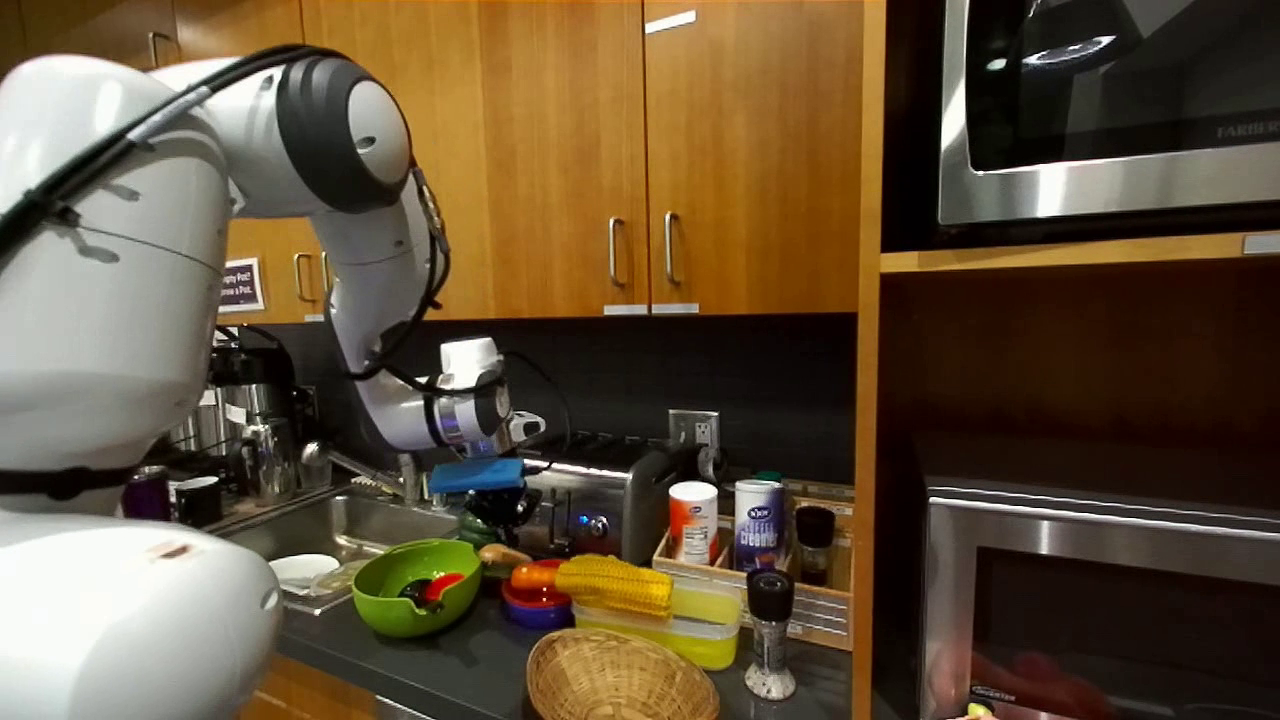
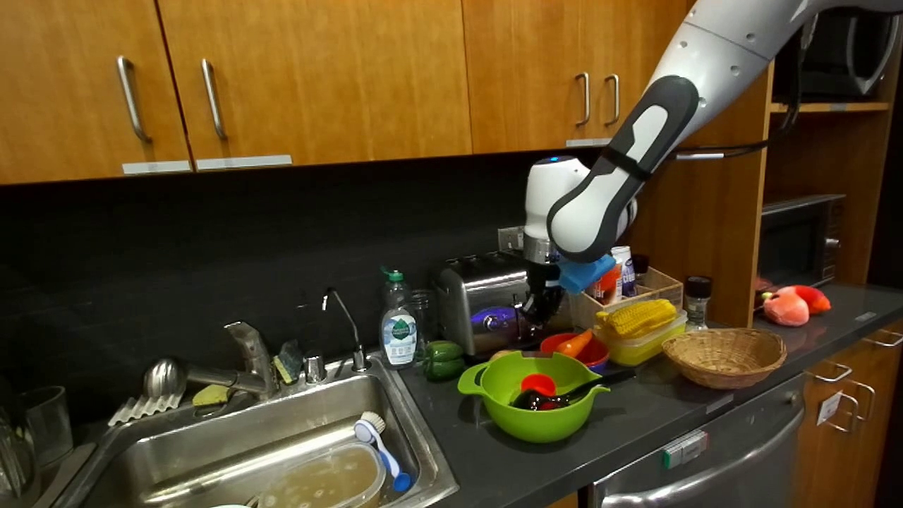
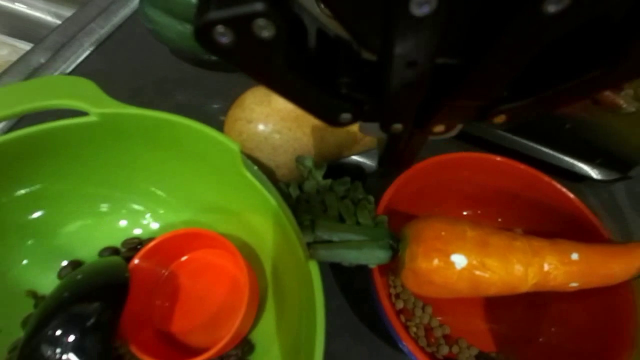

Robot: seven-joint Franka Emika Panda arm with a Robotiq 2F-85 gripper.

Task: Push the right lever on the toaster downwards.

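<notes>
Behind the green bowl (image 2: 540, 420), a boxy, shiny grey toaster (image 2: 494, 300).

"The gripper (image 2: 540, 310) is hanging in front of the toaster (image 2: 494, 300)!"
"Touching it?"
"I'm not making that out!"
"Nearer us, the green bowl (image 2: 536, 427) is holding a red cup (image 2: 539, 384)!"
"And a carrot (image 2: 575, 343) is lying in the red bowl (image 2: 597, 351)!"

The toaster (image 1: 612, 488), boxy, shiny grey metal with dark top and blue-lit front, stands upright far in the scene.
</notes>
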